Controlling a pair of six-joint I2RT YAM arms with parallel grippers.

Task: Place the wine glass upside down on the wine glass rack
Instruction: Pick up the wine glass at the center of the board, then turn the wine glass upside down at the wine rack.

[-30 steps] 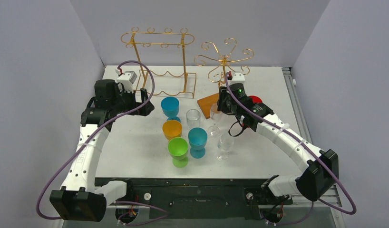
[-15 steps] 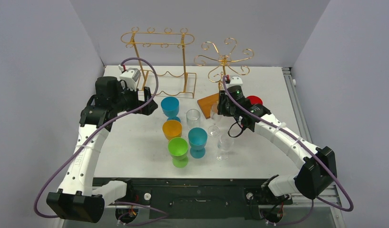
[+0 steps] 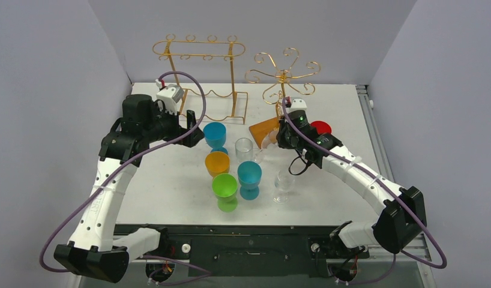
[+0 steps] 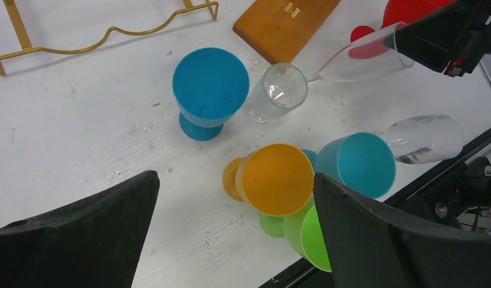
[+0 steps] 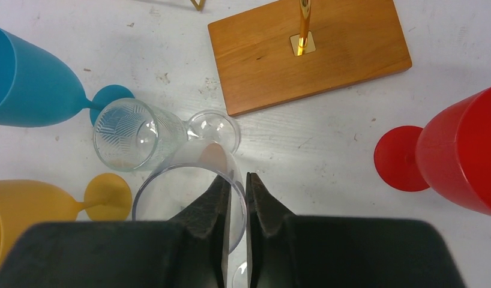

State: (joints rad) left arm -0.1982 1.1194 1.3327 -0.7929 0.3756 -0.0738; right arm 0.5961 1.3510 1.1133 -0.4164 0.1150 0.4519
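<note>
Right pincer (image 5: 236, 180) clamps the wine glass (image 5: 171, 189) rim.

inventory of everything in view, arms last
wire rack: 1, gold, back left
tree rack: 1, gold, on wooden base, back right
blue goblet: 1, blue, centre back
orange goblet: 1, orange, centre
teal goblet: 1, teal, centre
green goblet: 1, green, front
red goblet: 1, red, by wooden base
tumbler: 1, clear, right of blue goblet
stemmed glass: 1, clear, right of teal goblet
wine glass: 1, clear, tilted, rim in right gripper
left gripper: 1, black, open, over goblets
right gripper: 1, black, shut on wine glass
</note>
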